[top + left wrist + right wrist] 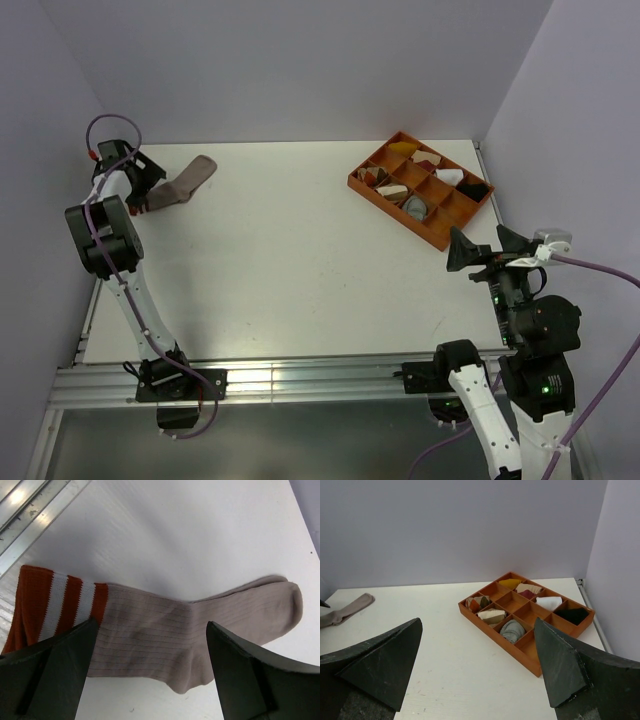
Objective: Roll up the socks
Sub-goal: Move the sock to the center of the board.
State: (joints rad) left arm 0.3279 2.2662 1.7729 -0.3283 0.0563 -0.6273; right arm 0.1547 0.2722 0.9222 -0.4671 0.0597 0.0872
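My right gripper (477, 625) hangs nearest, above the near right part of the flat white counter (300, 280). Its two dark fingers are spread wide with nothing between them, and their lower ends are cut off by the bottom of the wrist view. Beyond it, toward the far right corner, sits the orange divided tray (530, 664). It holds small folded cloth bundles (512, 630) in white, black, yellow, brown and grey, and those in the rear compartments are too small to make out well.

Farthest off, at the far left corner, my left gripper (150, 627) is also wide open and holds nothing. It stands over the pinkish-tan ribbed knit sock (240, 610), which lies flat on the counter. One finger is by the red and white striped cuff (55, 605), the other past the heel. I cannot tell whether the fingertips touch the cloth. From overhead the cuff end is partly hidden under that gripper and the rest of the sock shows. A second edge runs along the toe; whether it is a fold or another layer, I cannot tell.
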